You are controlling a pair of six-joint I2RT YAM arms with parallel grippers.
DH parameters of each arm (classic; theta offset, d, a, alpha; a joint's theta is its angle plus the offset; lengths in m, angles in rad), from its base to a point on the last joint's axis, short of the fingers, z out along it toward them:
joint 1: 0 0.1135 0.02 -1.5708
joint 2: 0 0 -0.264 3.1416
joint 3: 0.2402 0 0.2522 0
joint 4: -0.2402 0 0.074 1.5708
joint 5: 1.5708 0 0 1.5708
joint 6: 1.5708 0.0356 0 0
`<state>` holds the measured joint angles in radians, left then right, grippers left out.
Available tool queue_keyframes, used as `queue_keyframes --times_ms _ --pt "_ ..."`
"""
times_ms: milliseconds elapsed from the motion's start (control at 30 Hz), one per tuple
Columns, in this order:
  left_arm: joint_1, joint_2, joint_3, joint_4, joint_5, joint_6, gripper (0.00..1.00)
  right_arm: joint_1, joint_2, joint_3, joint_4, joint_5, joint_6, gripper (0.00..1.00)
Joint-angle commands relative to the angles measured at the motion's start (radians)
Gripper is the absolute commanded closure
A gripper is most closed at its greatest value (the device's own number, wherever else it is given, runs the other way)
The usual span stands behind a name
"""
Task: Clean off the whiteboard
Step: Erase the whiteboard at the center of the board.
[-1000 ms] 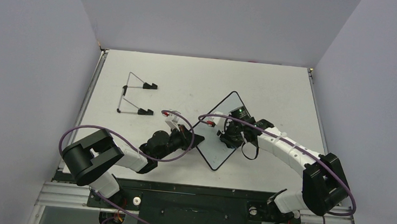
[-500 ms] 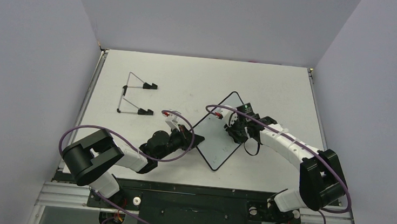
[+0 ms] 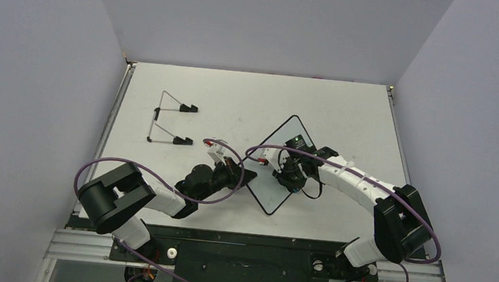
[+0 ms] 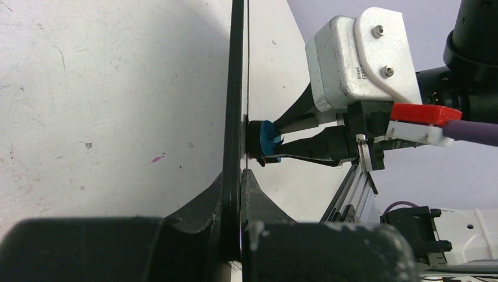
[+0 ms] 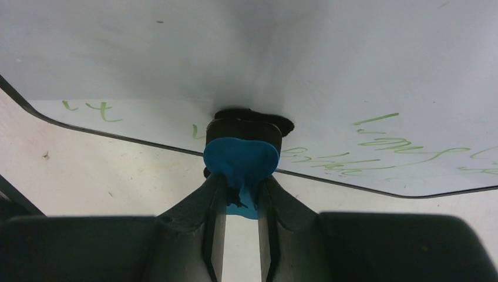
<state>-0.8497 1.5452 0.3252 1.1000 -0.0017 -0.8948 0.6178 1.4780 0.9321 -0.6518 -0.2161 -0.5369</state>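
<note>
Eraser (image 5: 241,155) sweeping back across the whiteboard (image 5: 305,53).
Right gripper (image 5: 241,185) is clamping the eraser against the board face, coming back toward the near corner after swinging far; green writing (image 5: 382,147) is still showing, so erasing is unfinished. Left gripper (image 4: 241,179) is pinching the board's edge, holding it tilted over the table (image 3: 250,100); both arms are reaching inward, elbows bent.
</note>
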Motion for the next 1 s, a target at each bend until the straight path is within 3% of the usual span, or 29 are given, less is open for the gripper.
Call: queue_keyframes --times_ms 0,267,567,633,800,967 --pt "-0.005 -0.040 0.016 0.088 0.043 0.004 1.00 -0.046 0.019 0.023 0.095 0.067 0.077 1.00" --pt "-0.005 -0.031 0.016 0.098 0.047 -0.001 1.00 -0.084 0.019 0.016 0.136 0.133 0.129 1.00" --pt "-0.006 -0.035 0.012 0.100 0.045 -0.002 1.00 -0.021 -0.009 0.032 0.029 -0.136 0.017 1.00" --pt "-0.006 -0.036 0.011 0.100 0.045 -0.001 1.00 -0.031 -0.019 0.032 0.054 -0.125 0.042 1.00" --pt "-0.006 -0.031 0.016 0.100 0.046 -0.001 1.00 -0.106 -0.035 0.013 0.185 0.065 0.181 1.00" --pt "-0.007 -0.022 0.023 0.103 0.052 -0.003 1.00 -0.106 -0.011 0.033 0.098 0.029 0.081 1.00"
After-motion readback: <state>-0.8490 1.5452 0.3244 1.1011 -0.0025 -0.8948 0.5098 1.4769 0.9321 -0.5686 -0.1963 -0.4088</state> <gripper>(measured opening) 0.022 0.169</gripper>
